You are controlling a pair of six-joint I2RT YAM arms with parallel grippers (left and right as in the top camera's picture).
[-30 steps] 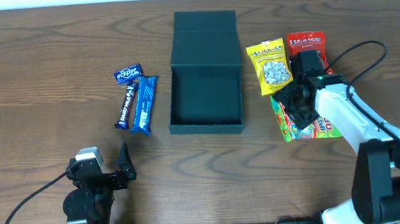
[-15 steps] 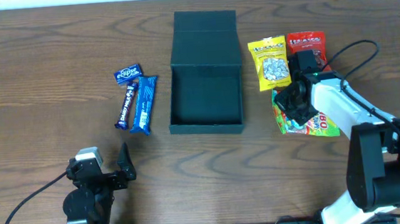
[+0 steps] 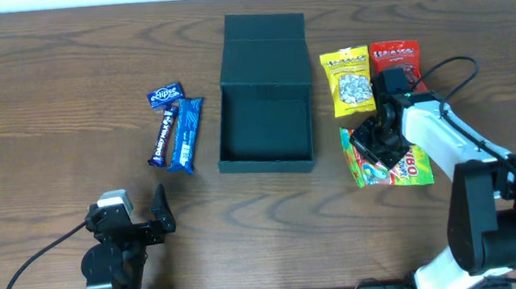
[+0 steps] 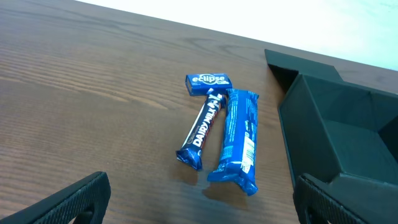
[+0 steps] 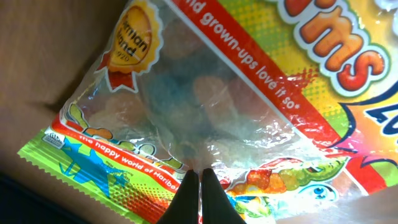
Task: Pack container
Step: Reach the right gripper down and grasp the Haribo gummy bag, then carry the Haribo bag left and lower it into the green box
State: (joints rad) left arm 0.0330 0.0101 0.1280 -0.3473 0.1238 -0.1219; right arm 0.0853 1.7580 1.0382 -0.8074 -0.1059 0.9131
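Right gripper (image 5: 200, 175) pinches shut on the gummy bag (image 3: 409, 165), right of centre; the open container (image 3: 266, 130) sits mid-frame. Left gripper (image 4: 200, 196) rests, jaws apart. The slim edge grip could let the slick bag slip

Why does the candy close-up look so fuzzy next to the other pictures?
Right wrist: the bag nearly fills the frame, likely too close to focus, with glare on its clear window. Left wrist: the bars are sharp, the fingers in the bottom corners blurred. Overhead: even light, crisp, soft shadows.
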